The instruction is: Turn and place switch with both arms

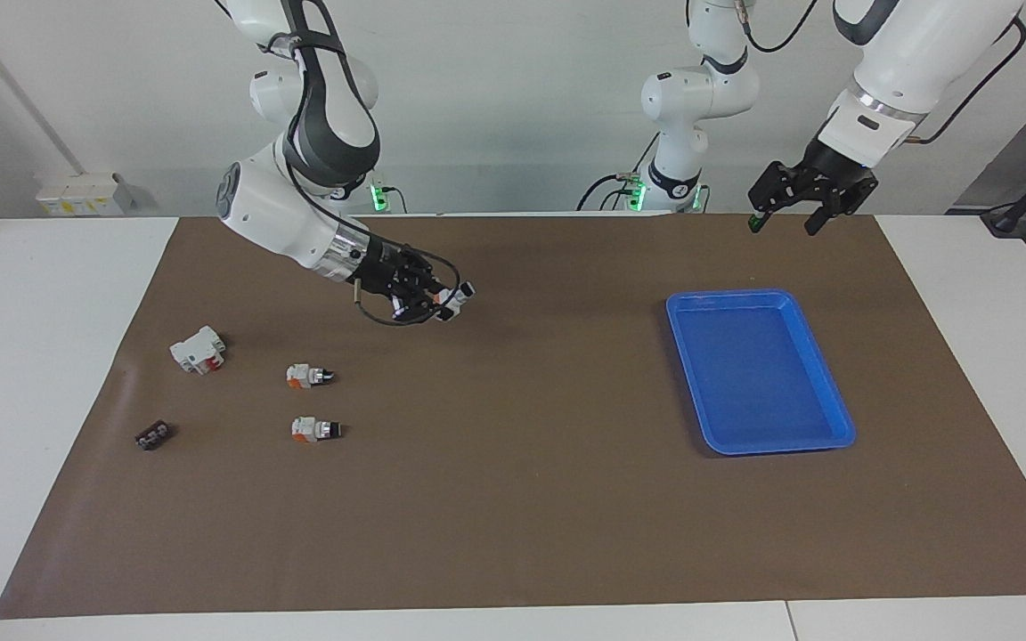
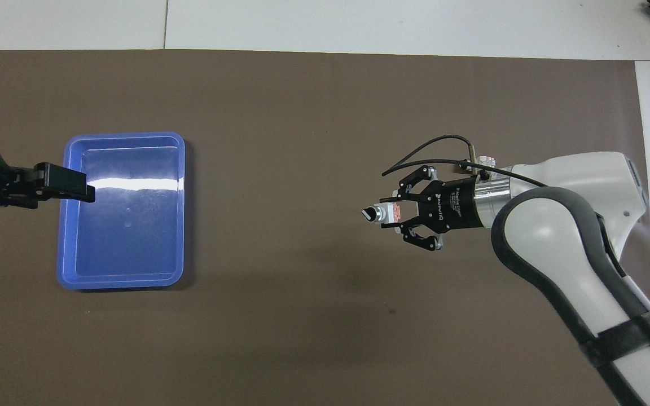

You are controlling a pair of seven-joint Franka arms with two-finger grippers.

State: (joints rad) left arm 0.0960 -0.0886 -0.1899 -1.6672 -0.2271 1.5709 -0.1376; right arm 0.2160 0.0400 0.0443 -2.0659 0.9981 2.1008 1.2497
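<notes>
The right gripper (image 1: 442,301), clamped on the switch (image 2: 382,213), holds it sideways over the brown mat (image 1: 522,499), presenting it for handover; the left gripper (image 1: 785,216), fingers apart, moves beside the blue tray (image 1: 836,402).

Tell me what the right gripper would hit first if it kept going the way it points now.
Probably the brown mat: the right gripper, shut on the switch, points slantwise down over bare mat toward the blue tray; the left gripper is over the tray's edge, height unclear.

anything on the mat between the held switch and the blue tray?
Nothing: bare brown mat runs from the switch held in the right gripper to the blue tray; both views show it.
</notes>
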